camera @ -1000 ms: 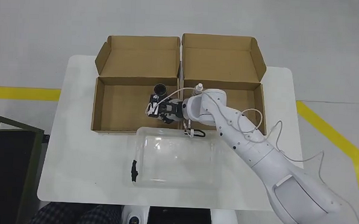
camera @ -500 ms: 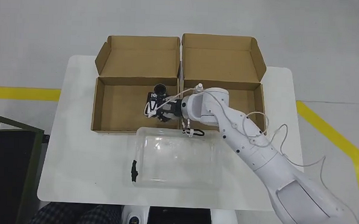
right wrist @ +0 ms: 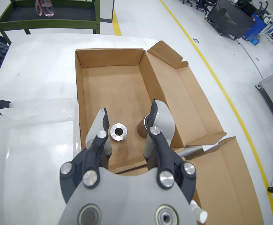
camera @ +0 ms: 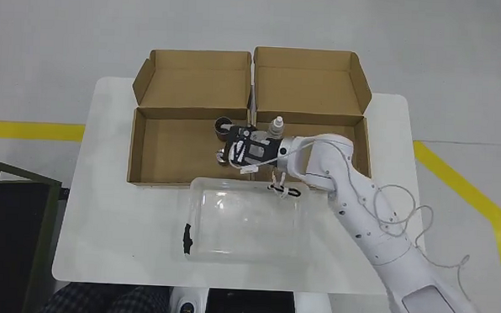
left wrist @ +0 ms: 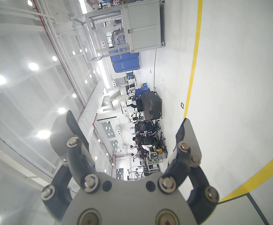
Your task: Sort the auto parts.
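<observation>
A silver ring (right wrist: 118,131) lies flat on the floor of the left cardboard box (right wrist: 119,85), at its right end, a dark cylinder (right wrist: 140,129) just beside it on the far side, the right gripper (right wrist: 129,115) released above them, and the left gripper (left wrist: 128,122) likewise spread, holding nothing.

My right gripper (right wrist: 129,109) hangs with its jaws spread over an open cardboard box (right wrist: 108,58). On the box floor I see a silver ring (right wrist: 118,131) lying flat, hole up, between the fingers and closer to the near one. Just beyond it stands a dark cylinder (right wrist: 141,129), partly hidden by the far finger. A clear bin (right wrist: 38,110) sits just beside the box's near wall on the white table (right wrist: 42,59). A second box (right wrist: 224,181) adjoins on the right.
</observation>
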